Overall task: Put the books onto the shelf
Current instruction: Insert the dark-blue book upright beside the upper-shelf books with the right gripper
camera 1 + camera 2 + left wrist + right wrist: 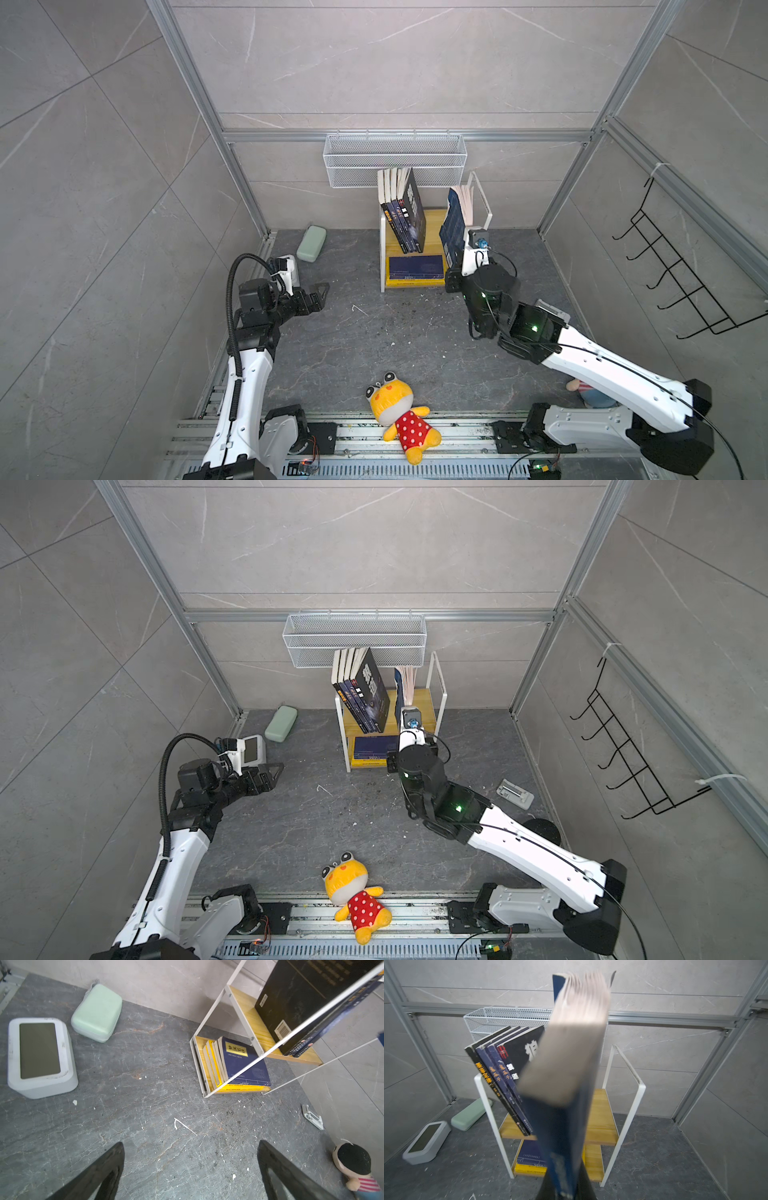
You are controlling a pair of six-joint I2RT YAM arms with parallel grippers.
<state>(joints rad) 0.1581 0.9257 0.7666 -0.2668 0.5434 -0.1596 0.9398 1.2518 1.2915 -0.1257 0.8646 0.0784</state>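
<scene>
The left hand (320,296) hangs low over the desk (374,332), fingers spread wide and holding nothing. Its wrist view looks through that gap at bare grey stone. A white box with a dark screen (39,1053) sits just beside this hand on its outer side, and a pale green case (96,1012) lies farther out, near the back wall. Ahead of the hand, toward the middle, stands the shelf (382,257). Only the left wrist view shows the gold title panel on the navy cover topping the flat stack (243,1064) on the lower board, with yellow covers beneath. In both top views that stack shows a navy cover with yellow beneath. Every view lets the spine lettering of the leaning books (500,1076) be seen; they tilt on the upper board to the left of the right hand (564,1190). That hand is pinched narrow on the bottom of a navy book (566,1064), held upright with its blurred page edges toward the camera. The top views place it over the right part of the upper board, but I cannot tell whether it touches the wood. A plush frog (401,415) near the arm bases appears in the top views alone. A small white part (515,793) lies right of the right arm, and the left wrist view also catches a dark-haired doll (353,1165).
</scene>
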